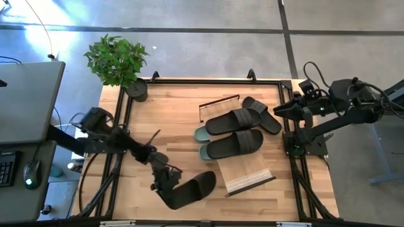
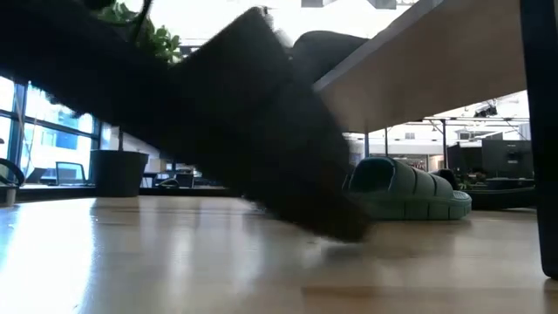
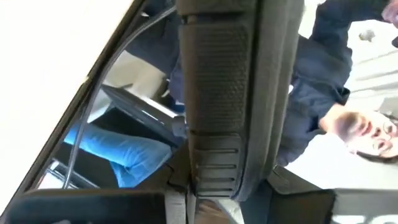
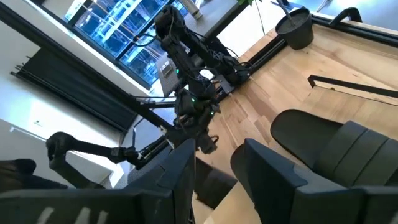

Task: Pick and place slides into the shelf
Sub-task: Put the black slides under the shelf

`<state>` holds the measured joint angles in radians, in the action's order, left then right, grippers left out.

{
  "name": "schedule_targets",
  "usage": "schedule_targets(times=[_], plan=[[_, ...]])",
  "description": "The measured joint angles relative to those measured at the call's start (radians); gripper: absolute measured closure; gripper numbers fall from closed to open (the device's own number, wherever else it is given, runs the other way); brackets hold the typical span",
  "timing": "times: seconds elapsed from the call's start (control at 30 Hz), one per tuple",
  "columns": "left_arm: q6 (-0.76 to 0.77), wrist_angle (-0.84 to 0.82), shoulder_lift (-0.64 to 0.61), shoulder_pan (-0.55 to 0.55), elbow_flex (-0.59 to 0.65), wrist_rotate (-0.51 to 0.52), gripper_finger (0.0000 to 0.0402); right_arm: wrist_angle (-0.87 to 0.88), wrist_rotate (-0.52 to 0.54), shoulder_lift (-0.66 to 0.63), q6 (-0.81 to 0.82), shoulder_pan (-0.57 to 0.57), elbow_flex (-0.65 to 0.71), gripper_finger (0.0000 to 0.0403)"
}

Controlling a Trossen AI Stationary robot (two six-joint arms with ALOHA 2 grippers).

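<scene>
My left gripper point(image 1: 163, 180) is near the table's near edge, shut on a black slide point(image 1: 191, 189); this slide fills the low view point(image 2: 261, 131), tilted. The shelf point(image 1: 247, 173) lies mid-table with its light plank sloping. Two black slides point(image 1: 233, 120) point(image 1: 235, 144) lie across its far part, over two sage-green slides point(image 1: 202, 133) point(image 1: 206, 152). A third black slide point(image 1: 264, 115) lies beside them on the right. My right gripper point(image 1: 282, 110) is open, just right of that slide, touching nothing. My left gripper holds the black slide by its left end point(image 1: 172, 194), coming from the table's left and slanting down. In the left wrist view the slide's ribbed sole point(image 3: 217, 68) runs away from the fingers. The slide is tilted, its lower end point(image 2: 344, 228) close to the table; whether it touches, I cannot tell.
A potted plant point(image 1: 120, 63) stands at the far left corner. A thin black bar point(image 1: 219, 103) lies beyond the slides. Black frame rails point(image 1: 123, 120) run along the table's sides. A person in blue jeans point(image 3: 118, 155) shows beyond the table. Bare wood point(image 1: 170, 120) lies left of the shelf.
</scene>
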<state>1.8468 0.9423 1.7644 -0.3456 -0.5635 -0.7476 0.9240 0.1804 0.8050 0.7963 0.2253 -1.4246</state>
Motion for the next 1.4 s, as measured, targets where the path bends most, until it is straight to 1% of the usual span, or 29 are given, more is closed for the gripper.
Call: schedule_targets(times=[0.1,0.17,0.23,0.27,0.33,0.4,0.5,0.57,0.63,0.77,0.93,1.03,1.2,1.3,1.37,1.4], plan=[[-0.044,0.003,0.075,0.025,-0.053,-0.064,0.0333,0.003,0.0,0.002,0.0,0.0,0.0,0.0274],[-0.074,0.005,0.126,0.045,-0.093,-0.089,0.0333,0.013,-0.001,0.002,0.009,0.0,0.0,0.0274],[-0.09,0.007,0.164,0.056,-0.134,-0.126,0.0333,0.02,-0.001,0.001,0.014,0.0,0.0,0.0274],[-0.095,0.021,0.187,0.068,-0.156,-0.129,0.0333,0.024,-0.002,0.0,0.015,0.0,0.0,0.0274],[-0.109,0.025,0.215,0.08,-0.176,-0.166,0.0333,0.024,-0.005,-0.001,0.015,0.0,0.0,0.0274],[-0.111,0.034,0.257,0.096,-0.216,-0.162,0.0333,0.024,-0.009,-0.002,0.015,0.0,0.0,0.0274],[-0.112,0.02,0.302,0.105,-0.264,-0.188,0.0333,0.027,-0.02,-0.001,0.015,0.0,0.0,0.0274],[-0.113,0.005,0.322,0.113,-0.28,-0.187,0.0333,0.031,-0.031,-0.001,0.015,0.0,0.0,0.0274],[-0.114,0.001,0.353,0.112,-0.306,-0.197,0.0325,0.031,-0.034,-0.001,0.015,0.0,0.0,0.0274],[-0.119,-0.005,0.361,0.112,-0.314,-0.205,0.0313,0.036,-0.034,-0.002,0.015,0.0,0.0,0.0274],[-0.128,0.013,0.364,0.127,-0.31,-0.204,0.0334,0.037,-0.034,-0.001,0.01,0.0,0.0,0.0274],[-0.127,0.011,0.365,0.148,-0.31,-0.195,0.0334,0.037,-0.036,-0.001,0.009,0.0,0.0,0.0274],[-0.103,0.009,0.366,0.174,-0.31,-0.151,0.0334,0.04,-0.042,-0.001,0.01,0.0,0.0,0.0274],[-0.083,0.004,0.366,0.174,-0.314,-0.13,0.0334,0.096,-0.042,-0.001,0.092,0.0,0.0,0.0274],[-0.085,-0.032,0.365,0.174,-0.327,-0.13,0.0331,0.182,-0.051,-0.001,0.166,0.0,0.0,0.0274],[-0.088,-0.055,0.365,0.172,-0.336,-0.13,0.033,0.246,-0.078,-0.001,0.209,0.0,0.0,0.0274]])
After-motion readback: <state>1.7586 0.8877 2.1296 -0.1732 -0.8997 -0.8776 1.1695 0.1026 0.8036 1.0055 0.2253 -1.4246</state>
